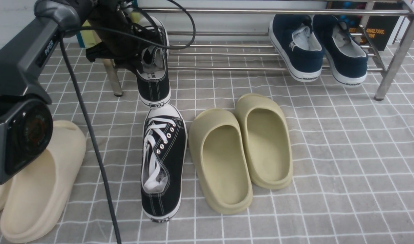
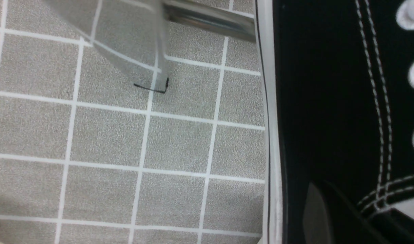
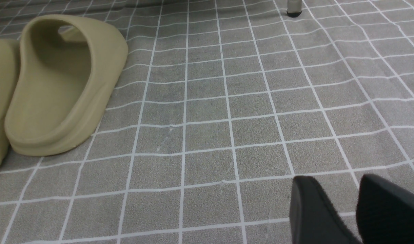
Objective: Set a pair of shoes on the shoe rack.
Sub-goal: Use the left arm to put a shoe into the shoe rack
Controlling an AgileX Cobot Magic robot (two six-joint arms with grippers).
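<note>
My left gripper (image 1: 141,64) is shut on one black canvas sneaker (image 1: 155,81) at its side wall and holds it at the left end of the silver shoe rack (image 1: 227,68). Its toe is over the lower bars and its heel hangs out past the front bar. In the left wrist view, one finger (image 2: 314,213) lies outside the sneaker's canvas (image 2: 329,101), and a rack tube (image 2: 207,22) runs beneath. The other black sneaker (image 1: 162,159) lies on the floor just in front. My right gripper (image 3: 342,200) hovers low over the floor, its jaws slightly apart and empty.
Two navy slip-ons (image 1: 315,47) sit on the rack's right end. Two olive slides (image 1: 240,152) lie right of the floor sneaker, and one also shows in the right wrist view (image 3: 61,84). Cream slides (image 1: 40,189) lie at the front left. A rack leg (image 1: 113,79) stands beside the held sneaker.
</note>
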